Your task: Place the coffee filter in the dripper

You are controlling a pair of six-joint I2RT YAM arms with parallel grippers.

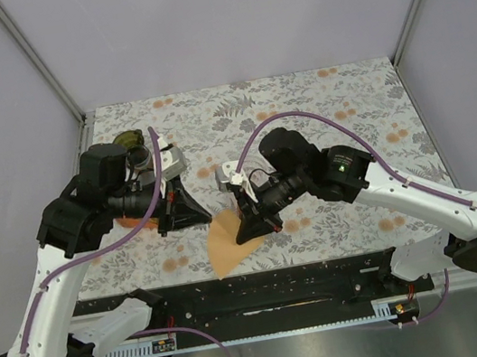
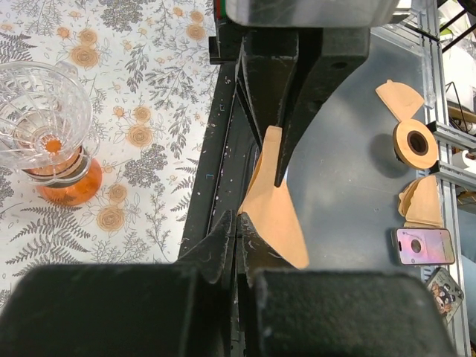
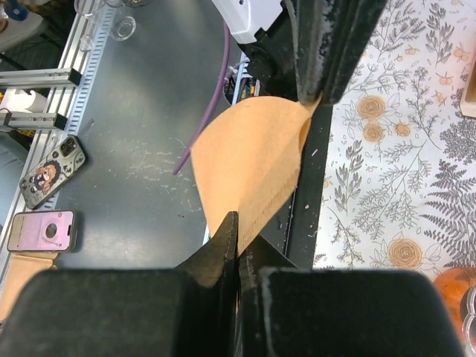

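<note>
The brown paper coffee filter (image 1: 225,252) hangs over the table's front edge, held between both grippers. My right gripper (image 1: 245,237) is shut on the filter's seamed side (image 3: 249,160). My left gripper (image 1: 206,220) is shut at the filter's other corner (image 2: 274,219), and its tips meet the paper in the right wrist view. The glass dripper (image 2: 41,111) stands upright on an orange base on the floral table. It is apart from the filter. In the top view only its orange base (image 1: 127,223) shows under the left arm.
A black rail (image 1: 256,285) runs along the table's front edge. Below it on a grey surface lie spare filters (image 2: 420,201), a tape roll (image 2: 416,143) and phones (image 3: 50,172). A dark green object (image 1: 127,140) sits at the back left.
</note>
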